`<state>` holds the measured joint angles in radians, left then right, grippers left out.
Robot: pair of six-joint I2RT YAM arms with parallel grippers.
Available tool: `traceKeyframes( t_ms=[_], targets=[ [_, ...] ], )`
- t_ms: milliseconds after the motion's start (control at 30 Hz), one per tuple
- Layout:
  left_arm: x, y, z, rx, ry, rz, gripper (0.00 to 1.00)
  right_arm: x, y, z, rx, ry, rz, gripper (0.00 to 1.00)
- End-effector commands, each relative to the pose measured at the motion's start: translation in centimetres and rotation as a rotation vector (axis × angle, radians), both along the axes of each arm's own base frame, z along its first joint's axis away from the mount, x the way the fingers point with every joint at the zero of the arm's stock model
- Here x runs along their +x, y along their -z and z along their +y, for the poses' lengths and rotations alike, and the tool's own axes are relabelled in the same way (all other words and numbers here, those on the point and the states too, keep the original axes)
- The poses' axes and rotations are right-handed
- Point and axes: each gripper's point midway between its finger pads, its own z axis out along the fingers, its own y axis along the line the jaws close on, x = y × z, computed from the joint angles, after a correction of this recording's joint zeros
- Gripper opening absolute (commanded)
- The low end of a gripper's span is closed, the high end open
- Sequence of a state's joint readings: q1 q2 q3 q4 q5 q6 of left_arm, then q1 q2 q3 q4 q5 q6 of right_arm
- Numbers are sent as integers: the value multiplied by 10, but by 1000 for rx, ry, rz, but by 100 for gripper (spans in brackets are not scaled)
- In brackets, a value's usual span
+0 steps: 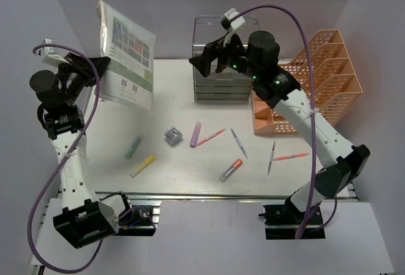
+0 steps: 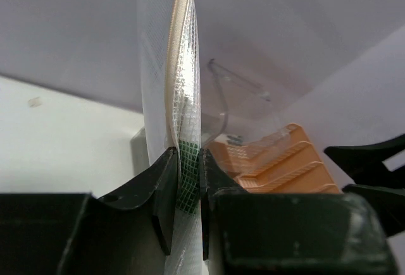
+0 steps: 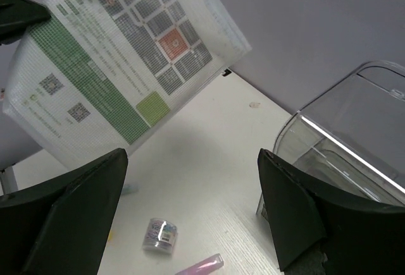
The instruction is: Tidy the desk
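Two black fingers of the left gripper (image 2: 188, 161) are pinched almost together on one edge of a clear mesh zip pouch (image 2: 180, 66) with a cream zipper. The pouch stands edge-on in the left wrist view. From above, this gripper (image 1: 95, 66) holds the pouch (image 1: 126, 54) in the air over the far left of the desk (image 1: 183, 107), a large flat white rectangular tabletop. The pouch is tilted, and the green-banded printed sheet inside it faces right.

The right gripper (image 1: 205, 60) hangs over the far middle with its jaws spread wide and nothing between them. Its own camera looks between the fingers (image 3: 69, 218) at the desk, with a small grey-blue cylinder and a purple highlighter on it and the pouch (image 3: 126, 54) up to the left.

A clear plastic drawer box (image 1: 221, 88) stands just beside the right gripper at the back of the desk. An orange mesh tray rack (image 1: 323, 66) stands to the right of the box.

Loose items lie across the near half of the desk:
- a green highlighter (image 1: 133, 146)
- a yellow highlighter (image 1: 143, 165)
- a small grey-blue cylinder with a printed label
- a purple highlighter (image 1: 195, 134)
- a red pen (image 1: 211, 137)
- a grey pen (image 1: 238, 143)
- an orange-capped marker (image 1: 231, 169)
- two more pens, one dark (image 1: 271, 157) and one pink (image 1: 290, 156)

A metal rail (image 1: 221, 196) runs along the desk's front edge.
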<state>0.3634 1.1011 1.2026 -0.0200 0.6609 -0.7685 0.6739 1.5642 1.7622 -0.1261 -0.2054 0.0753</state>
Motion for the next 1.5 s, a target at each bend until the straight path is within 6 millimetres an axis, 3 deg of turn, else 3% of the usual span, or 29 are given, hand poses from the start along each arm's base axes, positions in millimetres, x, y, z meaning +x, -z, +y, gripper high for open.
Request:
traceKeyframes(
  t_ms=[0, 67, 200, 300, 533, 600, 700, 933, 1133, 1467],
  targets=[
    [-32, -60, -30, -4, 102, -174, 0, -14, -15, -21, 36, -16, -2, 89],
    [-39, -67, -36, -3, 119, -190, 0, -14, -11, -29, 46, -22, 25, 89],
    [-55, -80, -50, -12, 153, -218, 0, -29, 2, -22, 74, -177, 131, 89],
    [-71, -92, -60, -19, 169, -239, 0, -26, 7, -20, 127, -250, 222, 89],
    [-105, -130, -76, -9, 190, -313, 0, -21, 37, -10, 212, -365, 415, 89],
    [-109, -131, -78, -21, 192, -293, 0, -27, 49, -8, 227, -414, 475, 89],
    [-117, -135, -82, -24, 204, -298, 0, -38, 49, -3, 281, -493, 526, 89],
    [-124, -127, -86, -34, 212, -283, 0, -67, 3, -4, 363, -633, 411, 89],
    [-124, -126, -87, -42, 222, -277, 0, -79, -18, -3, 395, -676, 373, 89],
    [-135, -131, -89, -41, 222, -289, 0, -79, 13, 14, 361, -667, 444, 89]
  ],
)
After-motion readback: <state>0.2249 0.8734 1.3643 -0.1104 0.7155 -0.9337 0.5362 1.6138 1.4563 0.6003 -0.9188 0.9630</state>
